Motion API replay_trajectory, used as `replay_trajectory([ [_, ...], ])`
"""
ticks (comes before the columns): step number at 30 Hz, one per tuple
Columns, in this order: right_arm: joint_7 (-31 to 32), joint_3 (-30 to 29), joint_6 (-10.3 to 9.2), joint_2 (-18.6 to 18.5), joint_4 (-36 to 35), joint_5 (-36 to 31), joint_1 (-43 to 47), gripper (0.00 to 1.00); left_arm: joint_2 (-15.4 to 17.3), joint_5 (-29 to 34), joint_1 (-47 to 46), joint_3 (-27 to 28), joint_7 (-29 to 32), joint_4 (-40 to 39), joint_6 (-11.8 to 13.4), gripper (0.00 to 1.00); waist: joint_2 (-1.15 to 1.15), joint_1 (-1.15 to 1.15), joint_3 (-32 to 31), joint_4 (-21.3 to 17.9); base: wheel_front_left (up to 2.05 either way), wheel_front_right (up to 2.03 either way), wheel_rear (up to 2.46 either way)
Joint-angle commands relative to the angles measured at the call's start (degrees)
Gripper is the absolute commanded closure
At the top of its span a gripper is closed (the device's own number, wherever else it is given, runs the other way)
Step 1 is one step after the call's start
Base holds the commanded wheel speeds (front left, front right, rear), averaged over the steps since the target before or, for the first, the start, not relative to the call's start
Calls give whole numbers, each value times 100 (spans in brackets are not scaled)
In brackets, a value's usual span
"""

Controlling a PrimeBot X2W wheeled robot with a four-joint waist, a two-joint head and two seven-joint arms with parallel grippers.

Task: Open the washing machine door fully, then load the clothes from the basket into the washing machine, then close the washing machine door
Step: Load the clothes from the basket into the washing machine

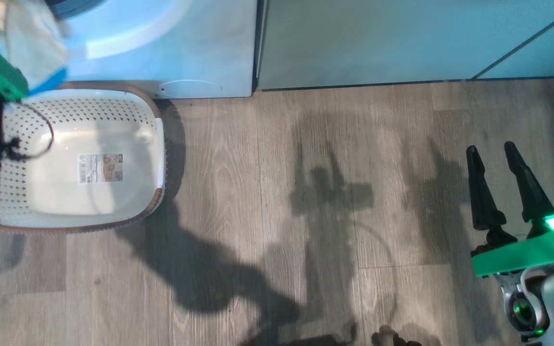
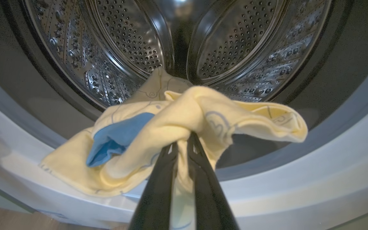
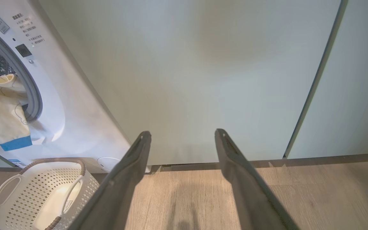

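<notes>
We held clothes (image 2: 184,118) at the washing machine (image 2: 267,191)
Our left gripper (image 2: 184,140) clenched them at its opening; our right gripper (image 1: 490,148) hung spread and empty, off to its right

Left hand (image 2: 182,143) fingers pinched together, right hand (image 3: 183,135) fingers spread wide

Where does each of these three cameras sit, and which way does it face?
Head view: on the head, looking down at floor, cream-white perforated plastic basket, big white washing machine; open right gripper lower right.
Left wrist view: on that wrist, facing the steel drum; left gripper shut on pale yellow clothes.
Right wrist view: on that wrist, facing pale green cabinets, with the open right gripper.
Shared: head and right wrist views both show the basket.
</notes>
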Motion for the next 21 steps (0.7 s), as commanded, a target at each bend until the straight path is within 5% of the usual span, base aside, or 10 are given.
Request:
replay_trajectory([
  [1,-38,54,2,-90,-158,17,83,0,399,-58,-342,59,45,-187,-5,100,0,1,24,-12,0,0,0],
  [21,-38,233,2,89,-250,97,-414,0,1008,6,-2642,-321,613,192,202,100,0,1,1119,-389,0,0,0],
])
